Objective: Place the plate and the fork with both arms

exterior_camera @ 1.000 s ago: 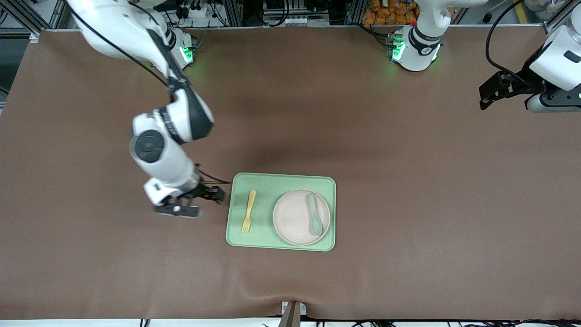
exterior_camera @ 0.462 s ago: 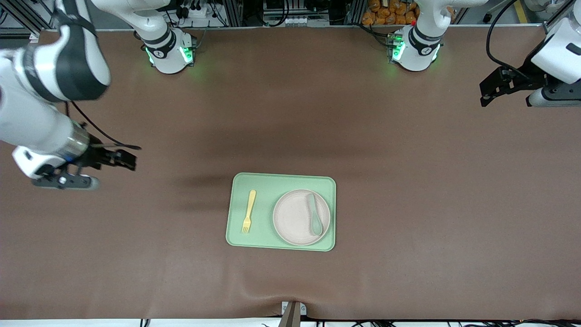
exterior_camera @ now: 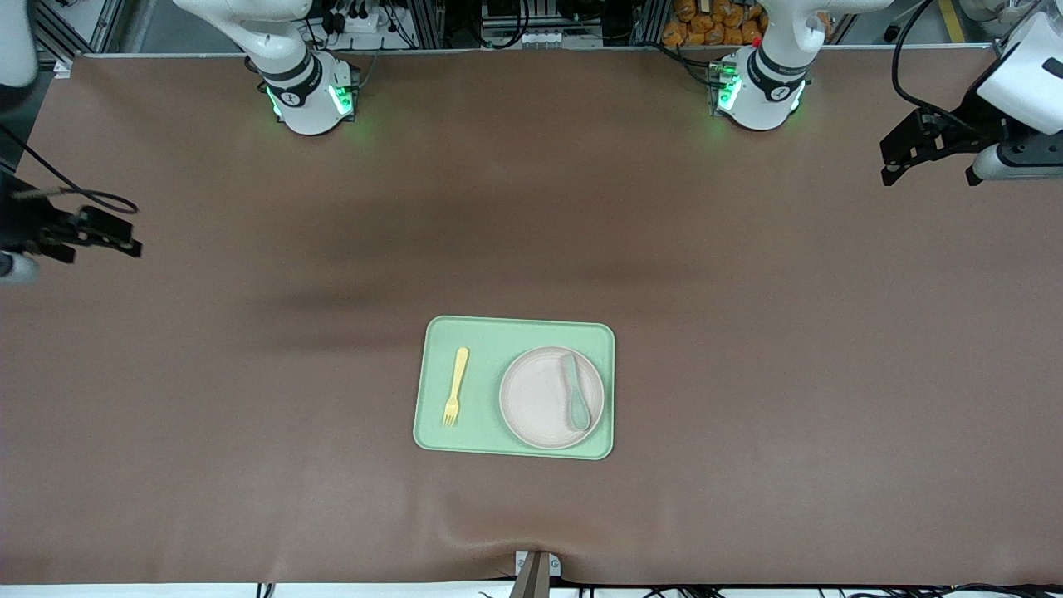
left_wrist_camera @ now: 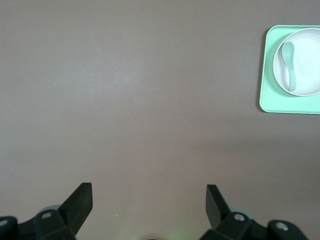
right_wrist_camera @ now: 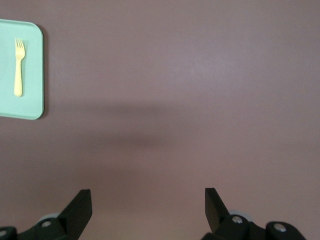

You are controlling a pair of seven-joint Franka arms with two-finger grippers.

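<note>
My right gripper sits at mid-height on the frame edge toward the right arm's end, over bare tabletop. Fingers are released and spread wide, nothing between them; the right wrist view shows the same gap.

Lower centre of the frame: light green tray flat on the tabletop. The fork lies on the tray in the part toward the right arm's end, tines pointing toward the front camera and handle away. It is apart from the plate.

The plate sits on the tray beside the fork, in the part toward the left arm's end. A grey-green spoon lies in it, near the rim on that same end.

My left gripper is in the upper corner of the frame at the left arm's end, up in the air over the tabletop edge. Its fingers are also released and empty.

Handling guess: the fork looks light, stiff plastic and thin — pinch across the handle about mid-length, since it lies flat and may skid. The plate looks rigid, light and smooth, so take the shallow rim on the bare side. A tilt would likely slide the spoon off.

Plate and fork both rest on the tray — placing looks done.
</note>
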